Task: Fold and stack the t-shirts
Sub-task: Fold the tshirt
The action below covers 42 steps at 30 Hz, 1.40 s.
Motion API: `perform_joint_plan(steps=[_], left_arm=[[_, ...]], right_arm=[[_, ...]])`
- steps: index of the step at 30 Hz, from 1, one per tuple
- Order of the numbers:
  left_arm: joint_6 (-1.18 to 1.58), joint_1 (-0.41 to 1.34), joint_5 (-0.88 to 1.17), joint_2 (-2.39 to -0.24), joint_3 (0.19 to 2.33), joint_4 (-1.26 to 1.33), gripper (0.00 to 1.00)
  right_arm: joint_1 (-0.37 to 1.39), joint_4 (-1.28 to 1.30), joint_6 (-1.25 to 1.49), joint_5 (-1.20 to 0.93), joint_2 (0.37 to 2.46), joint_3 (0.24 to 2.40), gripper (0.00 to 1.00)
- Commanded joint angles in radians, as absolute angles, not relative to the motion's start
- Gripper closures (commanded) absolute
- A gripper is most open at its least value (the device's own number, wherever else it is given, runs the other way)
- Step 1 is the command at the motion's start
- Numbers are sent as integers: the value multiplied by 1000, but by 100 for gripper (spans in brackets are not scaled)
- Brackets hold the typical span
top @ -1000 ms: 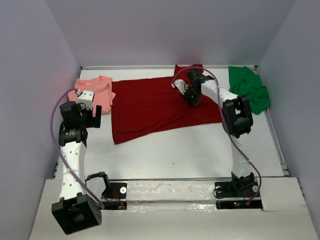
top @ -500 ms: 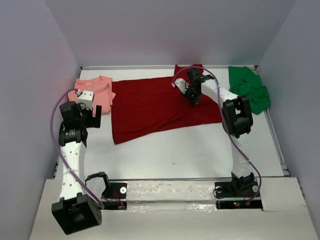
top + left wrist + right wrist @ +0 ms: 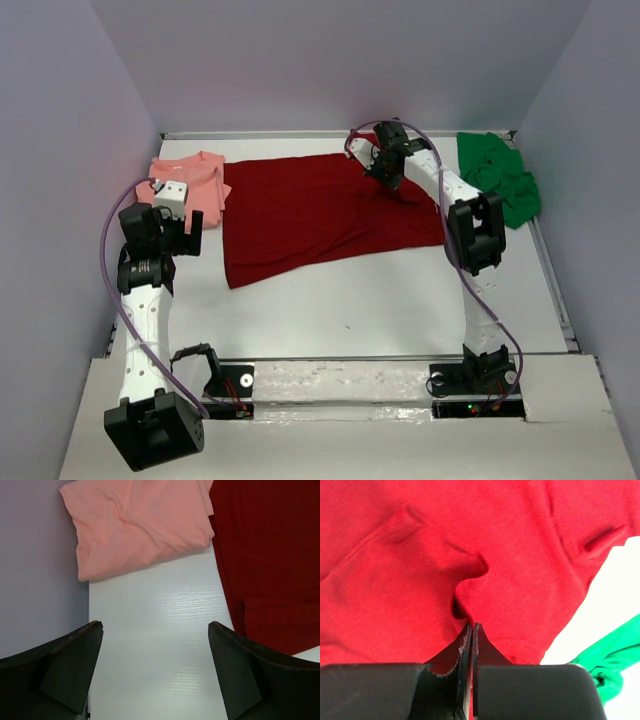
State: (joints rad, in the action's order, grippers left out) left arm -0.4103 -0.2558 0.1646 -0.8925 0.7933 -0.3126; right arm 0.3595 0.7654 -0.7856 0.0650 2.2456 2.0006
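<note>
Far left, salmon pink t-shirt [image 3: 195,185]: folded, just beside the red one.
Left gripper [image 3: 154,630]: jaws wide apart, empty, unmoved over bare table [image 3: 150,600].
Dark red t-shirt [image 3: 300,215]: spread mid-table, unfolded.
Right gripper [image 3: 471,630]: clamped on a pinch of red cloth; has just lifted toward the far edge.
Green t-shirt [image 3: 500,180]: crumpled, far right.
Meaning: red fold likely starting.

On the table [image 3: 350,300], the middle t-shirt [image 3: 300,210] lies between the left t-shirt [image 3: 195,180] and the right t-shirt [image 3: 505,185], all near the back.
</note>
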Motion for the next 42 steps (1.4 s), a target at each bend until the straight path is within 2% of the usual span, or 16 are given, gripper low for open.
perform_joint_plan(steps=[1, 23, 42], left_arm=[[-416, -259, 166, -877, 788, -310, 1], [-417, -259, 160, -882, 781, -304, 1], [-417, -259, 161, -882, 779, -304, 1]], right_arm=[[354, 681, -815, 121, 2283, 2013, 100], [327, 462, -880, 333, 2425, 2040, 100], [318, 428, -908, 356, 2447, 2079, 100]])
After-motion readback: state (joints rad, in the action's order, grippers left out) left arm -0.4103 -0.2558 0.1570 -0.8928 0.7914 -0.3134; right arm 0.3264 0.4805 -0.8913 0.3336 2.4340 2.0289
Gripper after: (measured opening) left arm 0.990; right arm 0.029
